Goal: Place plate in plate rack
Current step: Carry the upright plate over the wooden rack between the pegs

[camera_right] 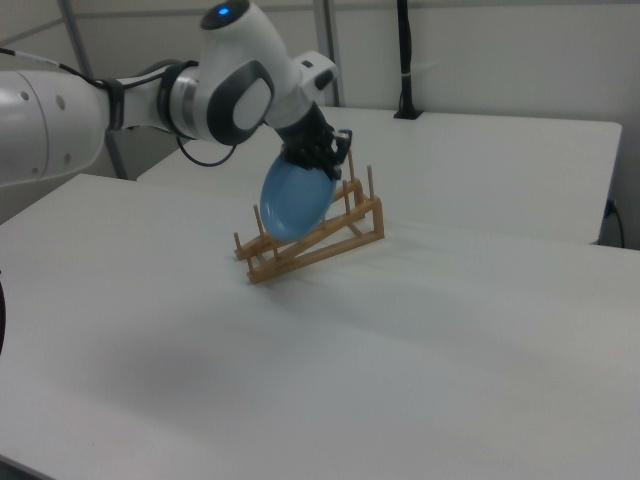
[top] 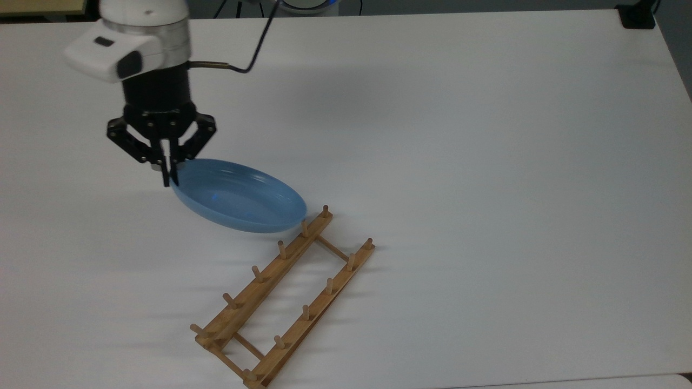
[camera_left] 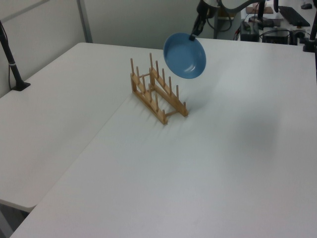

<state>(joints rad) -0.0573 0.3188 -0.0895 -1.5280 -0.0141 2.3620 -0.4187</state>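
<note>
Plate pinched by its rim in the hand, fingers pressed onto the edge at the plate's end farthest from the plate rack. Held clear of the tabletop — light blue, glossy, tilted up on edge, hollow face showing in the left view and in the right view. Hangs below the hand in the right view, rim uppermost in the grip, lower edge dropping in front of the rack's pegs. In the left view, gripped at its upper rim by the hand and floating above the rack's far end, not seated between any pegs.

Seen from the top view, plate's free end just beside the rack's upper-right end, overlapping the first peg or two of the nearer rail; whether touching cannot be told. Black linkage of the hand splayed above the fingers, white wrist and arm rising well away from the rack toward the top view's upper left, a dark cable looping off beside it.

Rack lying flat on the tabletop — two long wooden rails, thin crossbars, short upright pegs, all slots bare. Second white table butted against the tabletop on the rack's far side from the plate in the left view, with a black post standing at its edge.
</note>
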